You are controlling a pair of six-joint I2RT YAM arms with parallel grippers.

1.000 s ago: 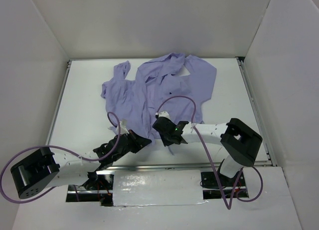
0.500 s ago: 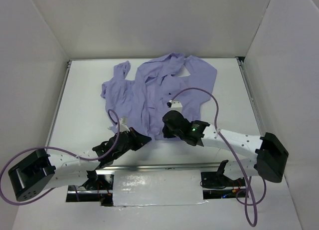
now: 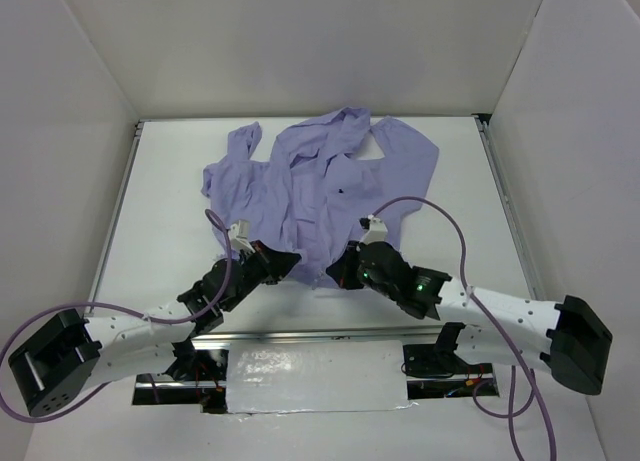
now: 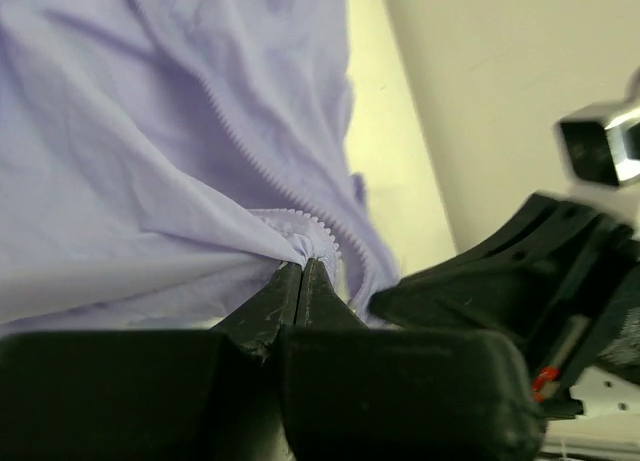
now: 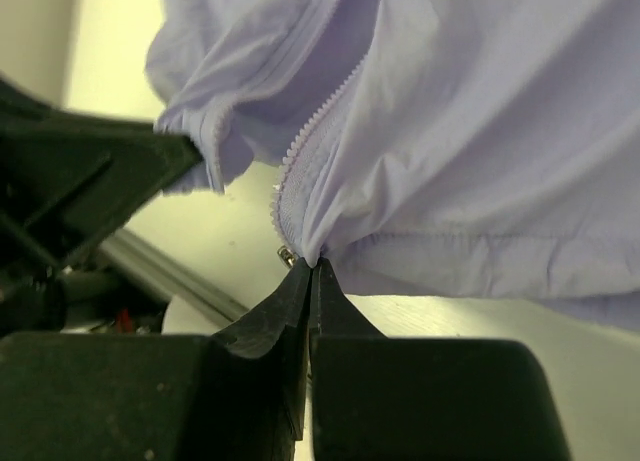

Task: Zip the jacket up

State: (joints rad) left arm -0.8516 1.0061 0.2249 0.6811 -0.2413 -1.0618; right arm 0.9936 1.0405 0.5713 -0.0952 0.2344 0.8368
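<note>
1. Jacket (image 3: pixel 320 181): lavender and crumpled, it is spread on the table (image 3: pixel 170 221) from the middle toward the far side. The near hem is drawn toward the near edge and held there at two points.
2. Left gripper (image 4: pixel 305 271): the jaws are clamped on the hem of the left front panel, right at the near end of a row of teeth (image 4: pixel 250 151).
3. Right gripper (image 5: pixel 312 271): the jaws are pinched shut on the hem of the right front panel, just beside that panel's own teeth. A small metal piece (image 5: pixel 286 253) is seen at the bottom of that row. Whether it is the slider or the pin cannot be told.
4. Relation: the two grippers are held near each other without touching. The two rows of teeth are not meshed.
5. Stage, as judged: the front is open, and the two bottom ends are yet to be brought together and engaged.
6. Risks, as judged:
   - Thin fabric may be slipped from either pinch if the hem is pulled taut.
   - The ends may be misaligned, since each grip is taken on cloth rather than on the hardware.
   - Loose folds beside the teeth may be caught in the slider.
   - The fingers may be collided, given how closely they are set.
</note>
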